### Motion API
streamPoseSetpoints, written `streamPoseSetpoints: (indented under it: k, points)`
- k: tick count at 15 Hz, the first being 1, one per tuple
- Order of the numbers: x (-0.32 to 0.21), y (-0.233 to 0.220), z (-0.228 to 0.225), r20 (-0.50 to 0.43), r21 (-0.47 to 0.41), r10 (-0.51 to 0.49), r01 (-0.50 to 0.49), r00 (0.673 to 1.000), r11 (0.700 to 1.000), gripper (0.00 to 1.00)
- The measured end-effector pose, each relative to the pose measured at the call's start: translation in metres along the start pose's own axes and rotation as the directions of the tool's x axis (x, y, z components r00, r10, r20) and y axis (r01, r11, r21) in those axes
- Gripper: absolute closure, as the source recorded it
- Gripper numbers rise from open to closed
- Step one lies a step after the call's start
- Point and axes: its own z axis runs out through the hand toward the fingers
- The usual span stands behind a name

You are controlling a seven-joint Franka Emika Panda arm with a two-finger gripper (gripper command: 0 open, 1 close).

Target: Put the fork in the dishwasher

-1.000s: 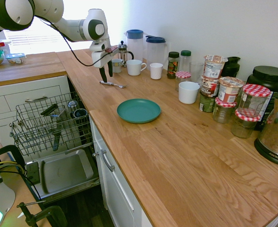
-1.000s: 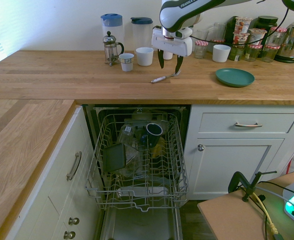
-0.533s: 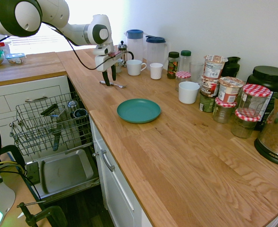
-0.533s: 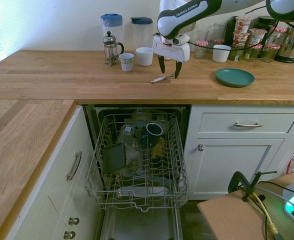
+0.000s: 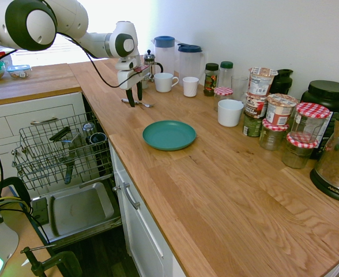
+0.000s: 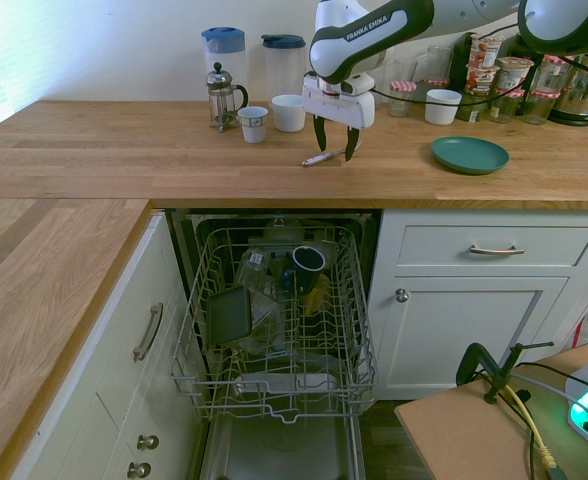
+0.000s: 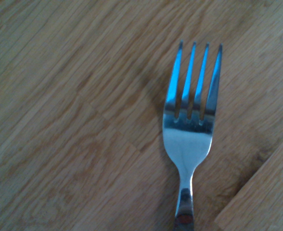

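Since a second ago the fingers (image 6: 325, 134) have come down toward the fork (image 6: 321, 158) and now stand spread apart, grasping nothing. The fork lies flat on the wooden counter (image 5: 215, 184) between their tips; whether they touch it is hard to tell. The dishwasher (image 6: 274, 330) is open below the counter, its rack drawn out.

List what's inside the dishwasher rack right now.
The rack holds a dark cup, a dark flat piece, clear glassware and dark utensils. No fork there; it lies on the counter. Whatever lies beneath these items is hidden.
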Motion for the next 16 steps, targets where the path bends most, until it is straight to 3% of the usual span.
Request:
streamPoseSetpoints:
  k: [12,16]
  points:
    - [-0.003,-0.013,0.005,0.029,-0.034,0.005,-0.004,1.000,0.999,1.00]
    - [0.000,-0.015,0.006,0.044,-0.038,-0.041,0.043,0.998,0.998,1.00]
